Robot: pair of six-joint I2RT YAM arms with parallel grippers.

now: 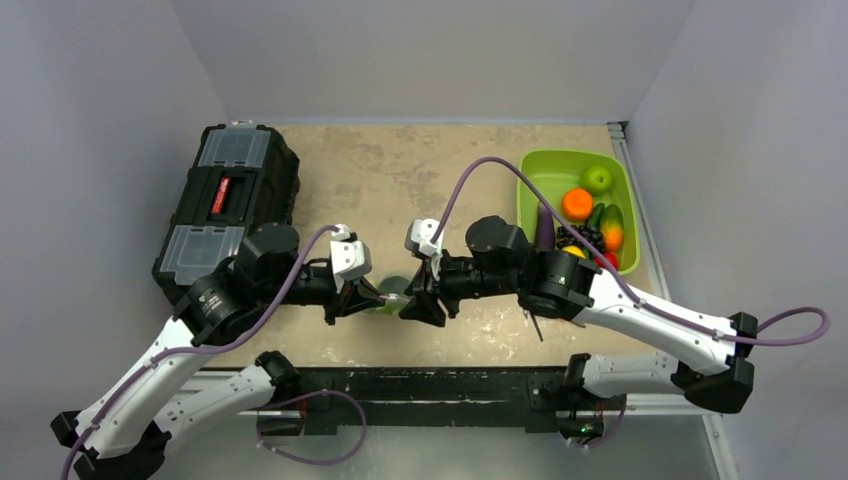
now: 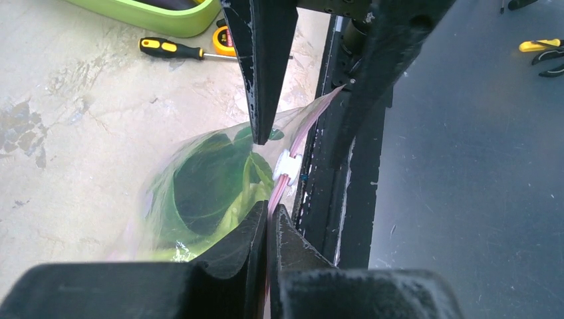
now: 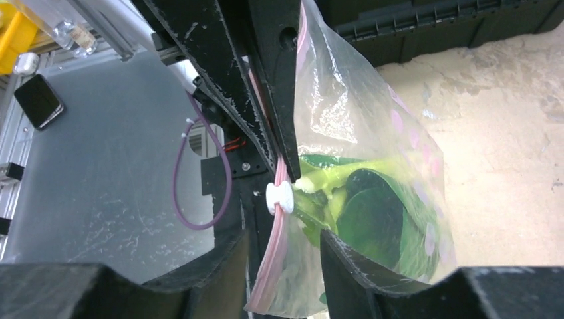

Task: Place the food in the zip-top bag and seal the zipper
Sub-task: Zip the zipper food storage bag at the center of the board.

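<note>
The clear zip-top bag (image 1: 392,294) hangs between my two grippers just above the table's near edge. The leafy green food (image 2: 206,179) lies inside it and also shows in the right wrist view (image 3: 372,212). My left gripper (image 2: 269,212) is shut on the pink zipper (image 2: 278,189) at one end of the mouth. A white slider (image 3: 279,197) sits on the zipper (image 3: 269,266) between the grippers. My right gripper (image 3: 284,244) is open, its jaws standing either side of the zipper's other end without touching it. In the top view the left gripper (image 1: 374,297) and right gripper (image 1: 412,304) face each other closely.
A black toolbox (image 1: 230,200) stands at the back left. A lime-green bin (image 1: 530,195) of round fruits and an eggplant is at the back right. A yellow-handled screwdriver (image 2: 176,48) and a tape measure (image 2: 224,40) lie by the bin. The black table rail (image 1: 430,385) runs just below the bag.
</note>
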